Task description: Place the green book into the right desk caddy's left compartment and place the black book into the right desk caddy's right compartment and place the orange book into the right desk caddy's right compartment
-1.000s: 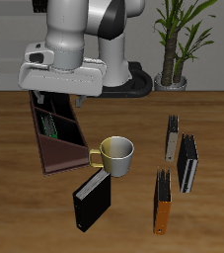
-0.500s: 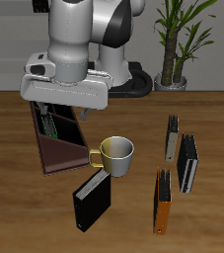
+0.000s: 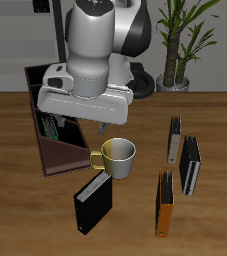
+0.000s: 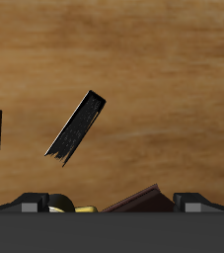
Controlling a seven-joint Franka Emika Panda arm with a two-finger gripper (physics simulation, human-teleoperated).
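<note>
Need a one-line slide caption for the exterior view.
Franka arm above the right desk caddy; black book and orange book remain on the table.

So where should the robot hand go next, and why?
Probably forward and down toward the mug, which stands on the table just behind the black book. Something green, likely the green book, already shows inside the right desk caddy, and the gripper looks open and empty above the table.

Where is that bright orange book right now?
In the exterior view the orange book lies near the table's front edge, just in front of the slim black book and tan-grey book.
</note>
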